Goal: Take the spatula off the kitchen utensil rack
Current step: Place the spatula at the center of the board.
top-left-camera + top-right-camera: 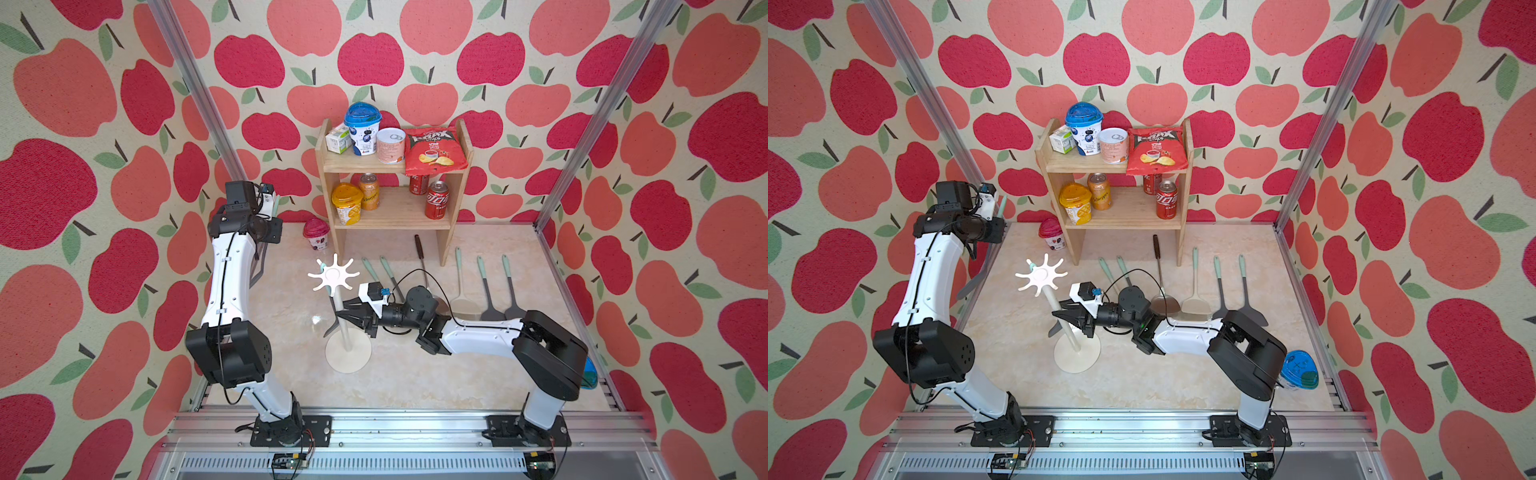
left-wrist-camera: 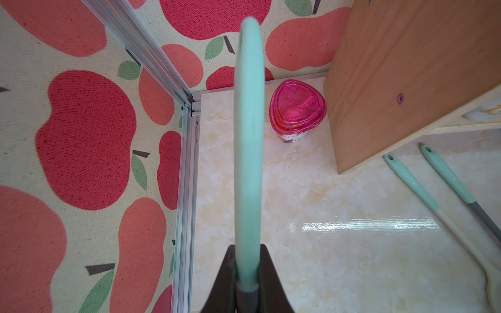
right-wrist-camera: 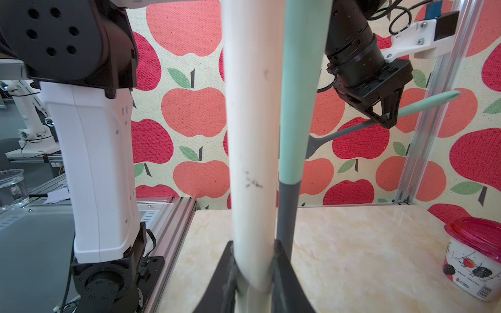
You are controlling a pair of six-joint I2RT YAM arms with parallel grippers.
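The left gripper (image 2: 247, 248), raised by the left wall, is closed tightly on the mint handle of the spatula (image 2: 249, 135), well apart from the kitchen utensil rack (image 1: 333, 275). The right gripper (image 3: 253, 244) is clamped narrowly around the rack's upright pole mid-table. A second spatula (image 3: 296, 108) hangs just beside that pole.

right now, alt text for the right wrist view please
The right end effector clamps the white pole of the kitchen utensil rack, with a mint-handled utensil parallel beside it. Behind, the left end effector holds a spatula in the air by its mint handle; a pink-lidded cup stands on the table.
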